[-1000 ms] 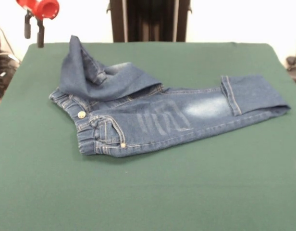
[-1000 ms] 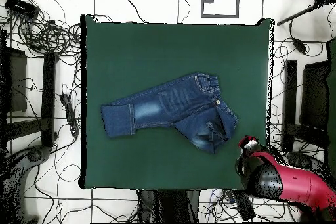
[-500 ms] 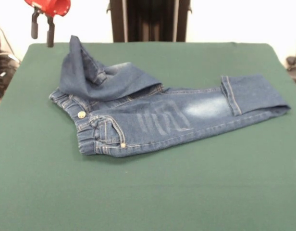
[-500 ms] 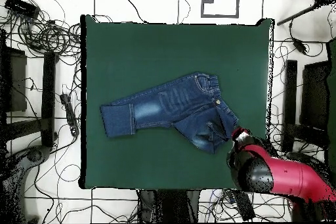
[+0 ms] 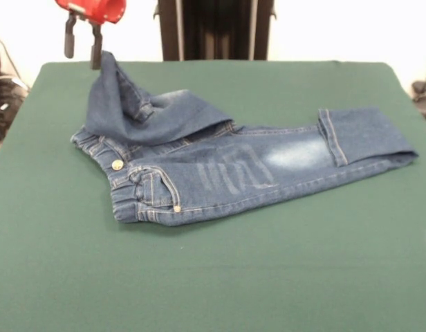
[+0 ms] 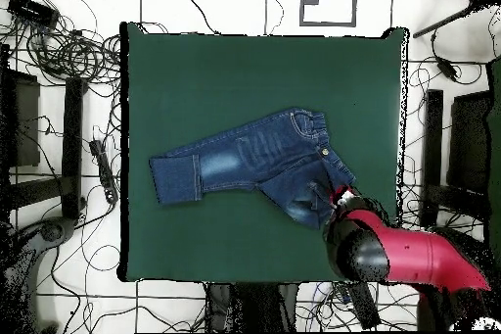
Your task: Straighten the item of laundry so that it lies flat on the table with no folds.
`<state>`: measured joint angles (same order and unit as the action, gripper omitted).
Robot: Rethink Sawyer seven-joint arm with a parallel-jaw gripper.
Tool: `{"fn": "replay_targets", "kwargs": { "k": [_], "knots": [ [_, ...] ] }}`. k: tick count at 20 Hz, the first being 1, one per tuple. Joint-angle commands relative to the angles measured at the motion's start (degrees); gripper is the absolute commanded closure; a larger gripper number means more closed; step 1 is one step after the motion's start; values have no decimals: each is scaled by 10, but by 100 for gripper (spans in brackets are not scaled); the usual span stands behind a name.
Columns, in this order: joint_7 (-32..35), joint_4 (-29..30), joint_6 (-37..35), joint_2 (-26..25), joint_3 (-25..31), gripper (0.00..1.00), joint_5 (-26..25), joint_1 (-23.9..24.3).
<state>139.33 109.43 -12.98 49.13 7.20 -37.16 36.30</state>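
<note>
1. The claw [image 5: 82, 47] sits in the upper left of the front view, its two dark fingers [image 5: 70, 43] spread apart and gripping nothing. Over the last second it has slid rightward along the top of that view, from well left of the cloth to directly at the peak of the folded-up denim.
2. In the overhead view the red arm [image 6: 411, 262] has swung in from the lower right corner and now overlaps the lower right end of the jeans [image 6: 250, 164].
3. The jeans themselves have not shifted. They lie across the middle of the green surface [image 5: 213, 277], waistband to the left and cuff to the right in the front view.
4. One leg lies stretched out flat, with a turned-back cuff [image 5: 365, 135] at the right.
5. The other leg [image 5: 147, 107] is thrown back over the waistband end, and its tip stands up in a peak just beside the right finger.
6. Meaning for the task: nothing is straightened yet, and the arm's travel reads as an approach to that raised peak.
7. The likely next need is to lower onto the peak, pinch it, and draw the leg off the waistband so it lies flat.
</note>
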Motion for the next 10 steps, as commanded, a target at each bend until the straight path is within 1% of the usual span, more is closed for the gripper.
{"fn": "replay_targets", "kwargs": {
  "k": [1, 5, 10],
  "knots": [
    [-3, 43, -34, -31, 35, 0, 6, -48],
    [15, 34, -20, -47, 19, 0, 4, -67],
    [56, 24, 3, -73, -10, 0, 13, -109]
  ]
}}
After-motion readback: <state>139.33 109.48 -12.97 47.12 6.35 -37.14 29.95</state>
